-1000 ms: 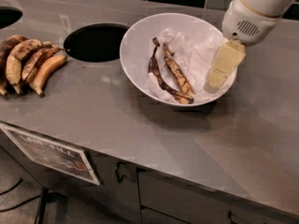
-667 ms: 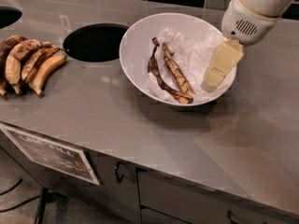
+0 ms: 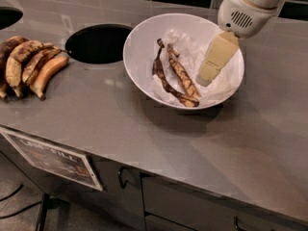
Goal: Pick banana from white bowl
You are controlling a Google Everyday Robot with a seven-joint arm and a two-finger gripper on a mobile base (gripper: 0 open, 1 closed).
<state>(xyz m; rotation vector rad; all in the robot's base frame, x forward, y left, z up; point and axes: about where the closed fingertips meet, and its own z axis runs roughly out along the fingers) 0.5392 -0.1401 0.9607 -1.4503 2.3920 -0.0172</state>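
The white bowl [image 3: 139, 47] stands on the grey counter, lined with crumpled white paper. In it lies the banana [image 3: 183, 76], small, fairly straight, yellow-brown with dark speckles. A thinner, darker, curved banana [image 3: 160, 75] lies just to its left. My gripper [image 3: 205, 78] reaches down from the upper right into the bowl. Its cream tip hangs over the paper just to the right of the banana, apart from it. It holds nothing that I can see.
A bunch of bigger bananas [image 3: 30, 64] lies at the counter's left. A round dark hole [image 3: 97, 43] is cut in the counter between the bunch and the bowl. Another hole [image 3: 7, 17] shows at the far left. Cabinet doors are below the front edge.
My gripper has moved a little to the left, closer to the banana. The bananas and the bowl have not moved.
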